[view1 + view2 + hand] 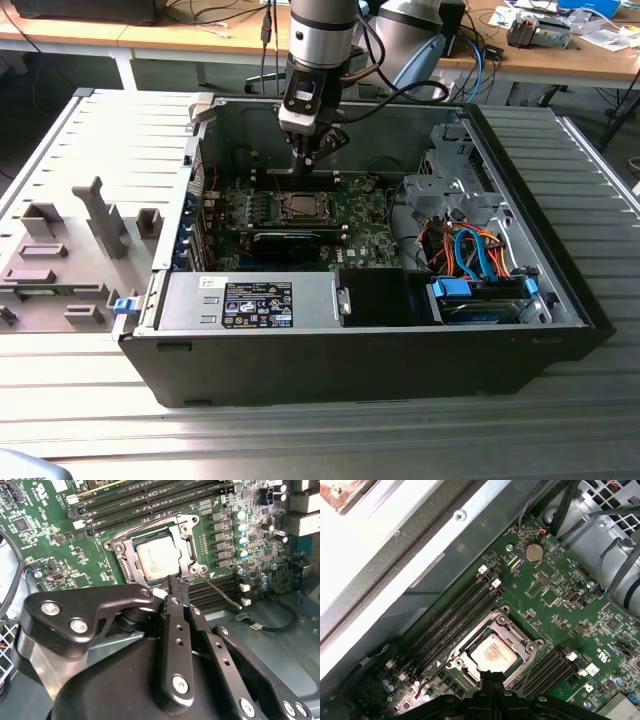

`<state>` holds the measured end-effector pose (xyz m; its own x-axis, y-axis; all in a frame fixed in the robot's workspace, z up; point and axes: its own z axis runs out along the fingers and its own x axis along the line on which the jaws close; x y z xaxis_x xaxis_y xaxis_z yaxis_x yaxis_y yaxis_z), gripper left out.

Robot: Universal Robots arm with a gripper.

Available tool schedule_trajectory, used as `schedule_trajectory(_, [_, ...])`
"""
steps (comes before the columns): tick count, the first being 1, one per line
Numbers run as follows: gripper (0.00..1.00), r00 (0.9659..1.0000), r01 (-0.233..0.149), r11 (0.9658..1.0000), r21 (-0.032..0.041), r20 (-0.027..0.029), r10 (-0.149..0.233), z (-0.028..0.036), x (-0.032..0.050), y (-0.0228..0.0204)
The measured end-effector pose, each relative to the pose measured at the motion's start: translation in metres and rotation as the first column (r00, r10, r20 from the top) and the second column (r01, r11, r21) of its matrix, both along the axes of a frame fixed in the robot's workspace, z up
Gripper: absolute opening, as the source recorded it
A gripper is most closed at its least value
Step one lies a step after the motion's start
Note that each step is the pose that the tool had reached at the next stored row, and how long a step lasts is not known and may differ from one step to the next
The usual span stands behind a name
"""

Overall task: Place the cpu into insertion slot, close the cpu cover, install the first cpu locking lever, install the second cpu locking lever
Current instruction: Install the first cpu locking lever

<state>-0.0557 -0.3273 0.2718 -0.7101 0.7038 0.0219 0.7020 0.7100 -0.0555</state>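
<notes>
The cpu lies flat in the insertion slot on the green board, its silver-grey top showing. The cpu cover is folded down around it as a silver frame, also seen in the first wrist view as the cover around the cpu. One thin locking lever sticks out sideways from the socket corner over the memory slots. My gripper is shut and empty, its tip just above the socket's edge near that lever's root. In the exterior view the gripper hangs over the cpu.
The open case has walls all around the board. A long black card lies just in front of the socket, a power supply nearer still, and a drive cage with orange and blue cables at the exterior view's right. Grey fixtures stand outside on the left.
</notes>
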Motion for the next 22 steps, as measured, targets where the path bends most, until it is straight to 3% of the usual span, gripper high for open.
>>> schedule_trajectory(22, [0.11, 0.9989, -0.047, 0.9989, 0.0, 0.0, 0.047, 0.0, 0.0, 0.0])
